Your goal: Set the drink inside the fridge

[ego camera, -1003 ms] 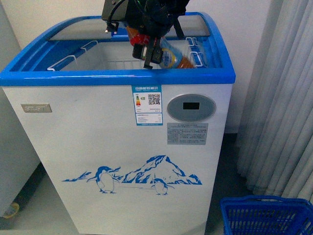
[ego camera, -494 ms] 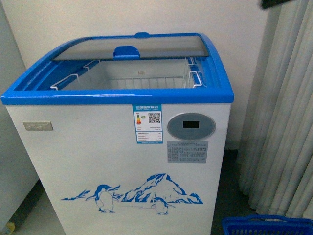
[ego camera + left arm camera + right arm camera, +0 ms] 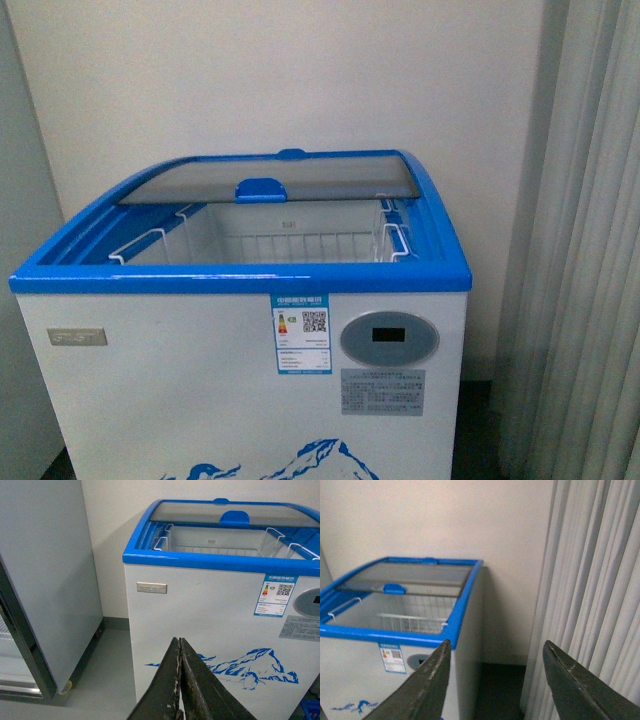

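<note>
The fridge [image 3: 240, 281] fills the middle of the front view, a white chest with a blue rim. Its curved glass lid [image 3: 330, 175] is slid to the back, and the open front half shows white wire baskets [image 3: 300, 245]. The drink is out of view in every frame. Neither arm shows in the front view. My left gripper [image 3: 180, 641] is shut with nothing in it, low in front of the fridge [image 3: 200, 610] by the penguin graphic. My right gripper [image 3: 497, 644] is open and empty, off the right-hand side of the fridge [image 3: 380, 632].
A tall grey cabinet [image 3: 45, 580] stands left of the fridge, with a strip of grey floor [image 3: 107, 670] between them. Pale pleated curtains [image 3: 590, 250] hang to the right. A cream wall runs behind.
Earlier an arm held the cola bottle over the fridge's opening. That arm has left the front view and the bottle no longer shows. The fridge now sits lower in the frame.
</note>
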